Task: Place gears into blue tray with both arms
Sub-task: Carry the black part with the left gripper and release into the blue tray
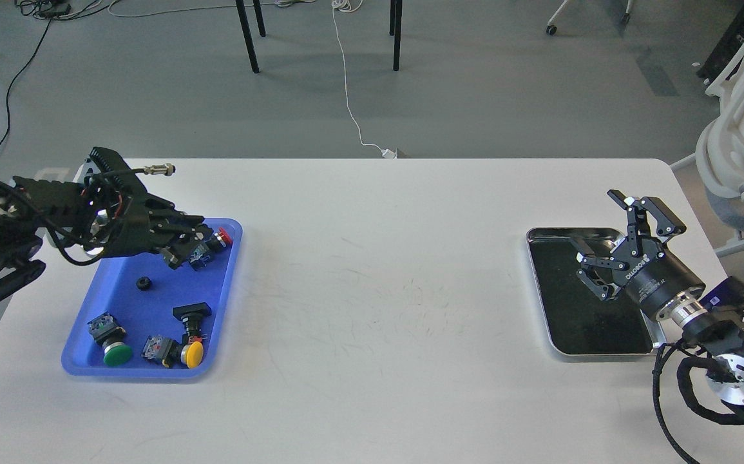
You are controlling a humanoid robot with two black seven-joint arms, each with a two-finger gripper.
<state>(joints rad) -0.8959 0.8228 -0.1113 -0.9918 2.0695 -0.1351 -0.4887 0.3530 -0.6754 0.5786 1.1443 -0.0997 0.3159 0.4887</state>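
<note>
The blue tray (124, 303) lies at the table's left. One gear (145, 283), a tiny black ring, rests on its floor near the middle. My left gripper (183, 248) hangs low over the tray's far right corner, right by a red-capped switch (220, 237); its dark fingers blend together, so their state is unclear. At the right, my right gripper (605, 240) hovers over a silver tray (542, 303), open with nothing between its fingers. I see no gear on that tray's black inside.
In the blue tray also lie a green-capped switch (113, 348), a yellow-capped switch (188, 351) and a black-capped one (191, 314). A white chair (742, 142) stands beyond the table's right corner. A cable plug (390, 153) lies at the far edge.
</note>
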